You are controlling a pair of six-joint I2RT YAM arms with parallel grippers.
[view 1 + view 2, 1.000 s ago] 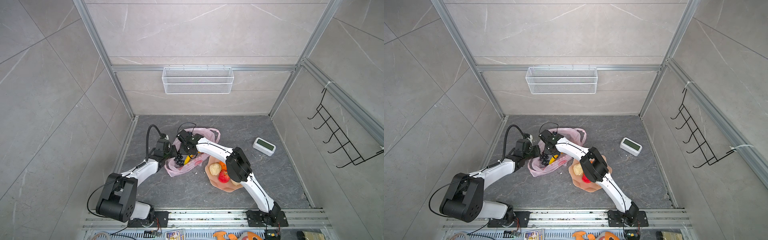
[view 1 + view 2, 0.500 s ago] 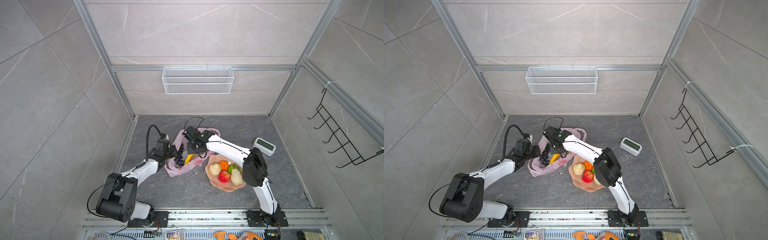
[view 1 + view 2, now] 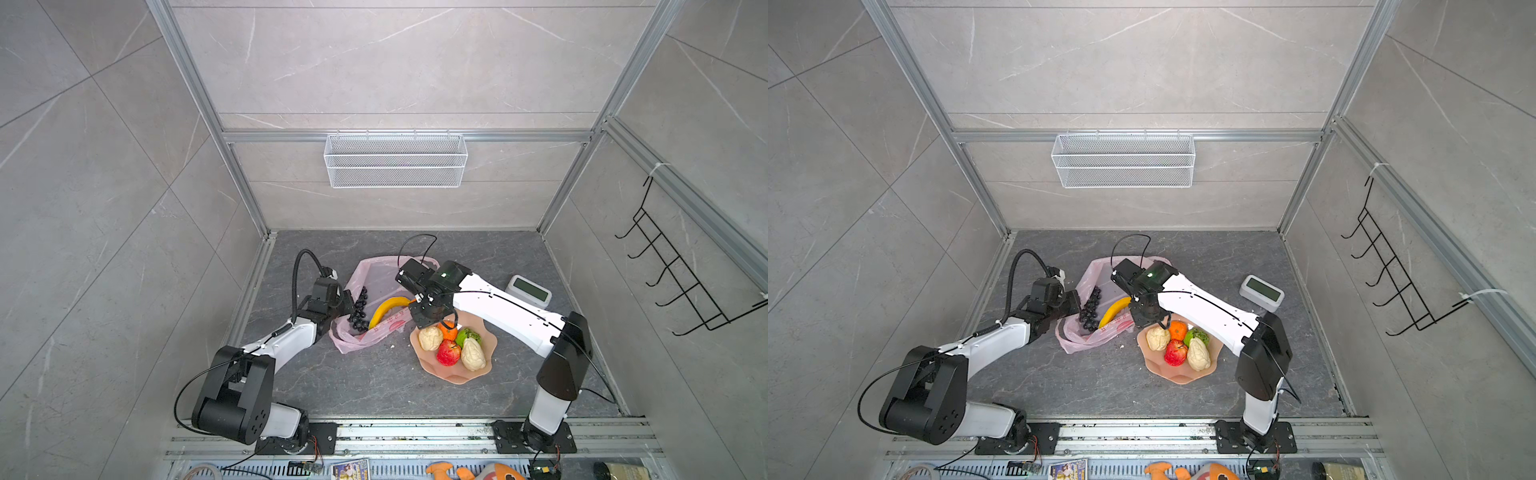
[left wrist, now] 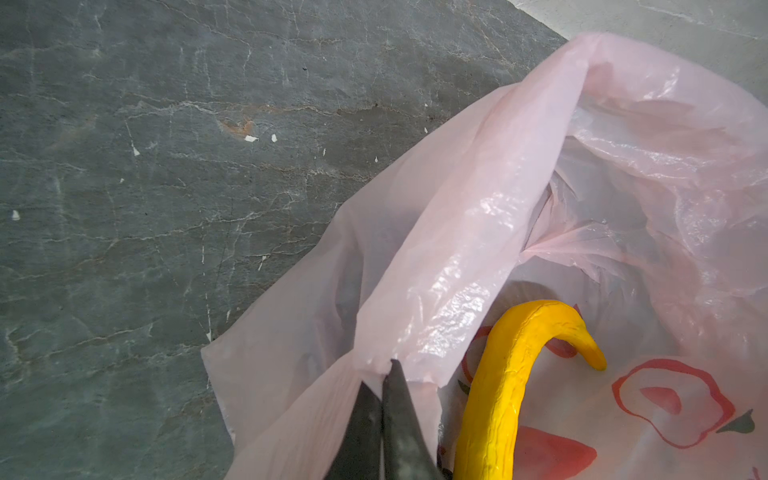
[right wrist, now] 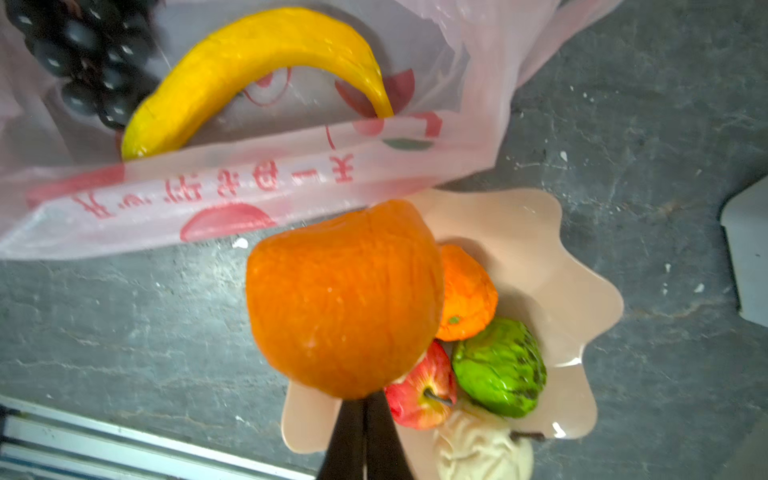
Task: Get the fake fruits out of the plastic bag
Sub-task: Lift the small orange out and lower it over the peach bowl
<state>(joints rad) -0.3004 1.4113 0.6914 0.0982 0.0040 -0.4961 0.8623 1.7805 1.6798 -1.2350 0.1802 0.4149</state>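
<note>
In the right wrist view the large smooth orange fruit [image 5: 345, 299] fills the middle, hiding the tips of the right gripper [image 5: 365, 409], part of the apple [image 5: 424, 390] and much of the dish [image 5: 540, 249]. The cream lump [image 5: 478, 453], the blurred grapes [image 5: 83, 50] and a grey box [image 5: 748, 257] are cut by the edges. In the left wrist view the banana [image 4: 498, 395], the plastic bag [image 4: 457, 232] and the left gripper [image 4: 381, 386] run off the frame. In both top views the right arm [image 3: 498, 307] covers its gripper's tips, and the plush toy [image 3: 469, 471] [image 3: 1187, 471] is cut off.
</note>
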